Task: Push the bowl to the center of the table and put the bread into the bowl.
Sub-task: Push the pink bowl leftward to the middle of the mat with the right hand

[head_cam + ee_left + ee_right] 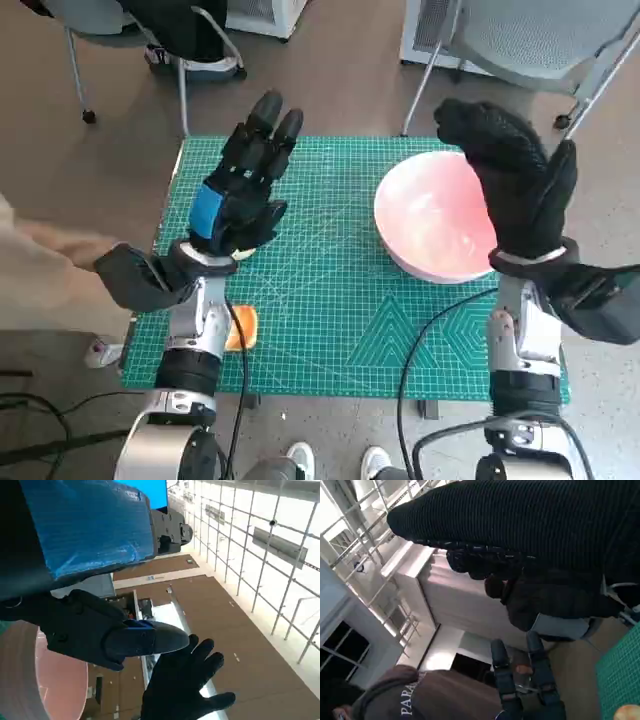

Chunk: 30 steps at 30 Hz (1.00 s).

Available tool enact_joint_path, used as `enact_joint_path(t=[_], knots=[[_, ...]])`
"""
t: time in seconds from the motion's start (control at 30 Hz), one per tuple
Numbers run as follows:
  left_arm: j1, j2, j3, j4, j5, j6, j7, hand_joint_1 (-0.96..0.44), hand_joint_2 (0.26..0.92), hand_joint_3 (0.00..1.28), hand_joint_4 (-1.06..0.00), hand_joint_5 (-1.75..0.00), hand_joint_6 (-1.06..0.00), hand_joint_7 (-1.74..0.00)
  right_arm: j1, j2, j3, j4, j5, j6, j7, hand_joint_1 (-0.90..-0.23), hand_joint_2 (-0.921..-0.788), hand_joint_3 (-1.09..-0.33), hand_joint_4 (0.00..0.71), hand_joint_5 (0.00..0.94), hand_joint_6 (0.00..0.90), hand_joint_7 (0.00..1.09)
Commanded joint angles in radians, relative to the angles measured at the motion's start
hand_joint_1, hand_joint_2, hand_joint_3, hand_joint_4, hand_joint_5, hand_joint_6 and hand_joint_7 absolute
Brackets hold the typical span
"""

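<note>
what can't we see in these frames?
- Bread: head view, mostly hidden behind the left forearm; only an orange edge shows.
- Bowl: head view, its right side covered by the right hand; left wrist view cuts it at the picture's edge.
- Left hand: palm side unseen in any view.
- Green mat: near edge hidden by both forearms.

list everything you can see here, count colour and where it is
bowl: one, pink, on the mat's right half, beside the right hand
bread: one, orange-brown, near the mat's front left edge, partly hidden behind the left forearm
cutting mat: one, green with a grid, covering the table top
chairs: two, grey with metal legs, on the floor beyond the table
cables: black, running along both forearms
people: two, one in a brown top and one in black, in the right wrist view
left hand: black with blue tape, raised over the mat's left half, holding nothing
right hand: black knitted glove, raised at the bowl's right rim, fingers apart
</note>
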Motion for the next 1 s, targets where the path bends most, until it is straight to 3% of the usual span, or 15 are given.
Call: enact_joint_path(t=[0.03,1.0], knots=[[0.011,0.002,-0.004,-0.014,0.005,-0.003,0.001,-0.63,0.921,0.36,-0.01,0.0,-0.15,-0.02,0.026,0.005,0.0,0.001,0.012,0.014,0.01,-0.664,-0.921,-0.692,0.209,0.001,0.07,0.47],[0.026,0.004,-0.009,-0.055,0.001,0.039,0.005,-0.61,0.921,0.32,-0.01,0.0,-0.15,-0.02,0.025,0.0,0.001,0.006,-0.011,-0.002,0.005,-0.656,-0.921,-0.7,0.195,0.0,0.068,0.47]])
